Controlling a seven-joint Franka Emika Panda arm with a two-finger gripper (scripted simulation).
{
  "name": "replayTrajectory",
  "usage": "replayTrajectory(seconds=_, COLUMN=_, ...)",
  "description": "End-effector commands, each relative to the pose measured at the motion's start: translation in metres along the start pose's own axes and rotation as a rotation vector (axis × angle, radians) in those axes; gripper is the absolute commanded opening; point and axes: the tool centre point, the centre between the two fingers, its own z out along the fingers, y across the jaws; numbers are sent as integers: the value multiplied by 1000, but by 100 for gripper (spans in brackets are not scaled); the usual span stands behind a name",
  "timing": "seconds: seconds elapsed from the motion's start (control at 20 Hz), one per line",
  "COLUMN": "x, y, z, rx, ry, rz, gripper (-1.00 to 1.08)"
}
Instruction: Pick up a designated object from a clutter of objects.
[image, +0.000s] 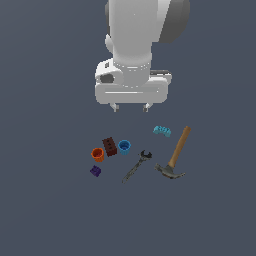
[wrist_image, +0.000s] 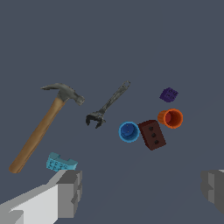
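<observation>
The small bright blue cup (image: 124, 146) (wrist_image: 129, 131) stands upright on the floor, right beside a dark red brick (image: 109, 146) (wrist_image: 152, 134). An orange cup (image: 98, 154) (wrist_image: 170, 118) stands upright on the brick's other side, with a purple block (image: 95, 171) (wrist_image: 168, 94) near it. My gripper (image: 131, 107) (wrist_image: 142, 190) hangs high above the clutter, open and empty, its fingers (wrist_image: 70, 192) spread wide. The blue cup sits well below it, roughly in line with it in the exterior view.
A dark wrench (image: 137, 166) (wrist_image: 107, 105) lies toward the exterior view's right of the blue cup. Further right rest a wooden-handled hammer (image: 175, 155) (wrist_image: 41, 127) and a light cyan ridged piece (image: 162, 131) (wrist_image: 60, 162).
</observation>
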Motion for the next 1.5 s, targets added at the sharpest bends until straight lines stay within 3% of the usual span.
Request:
replayTrajectory(seconds=0.0, x=0, y=0, z=0, rx=0, ry=0, rz=0, gripper=100)
replayTrajectory(seconds=0.4, x=3, y=24, z=3, rx=-20, ry=-1, rz=-3, gripper=100)
replayTrajectory(seconds=0.85, x=4, y=24, z=12, rx=-18, ry=0, rz=19, gripper=100)
replayTrajectory(seconds=1.45, x=11, y=24, z=87, rx=-7, ry=8, rz=209, gripper=100)
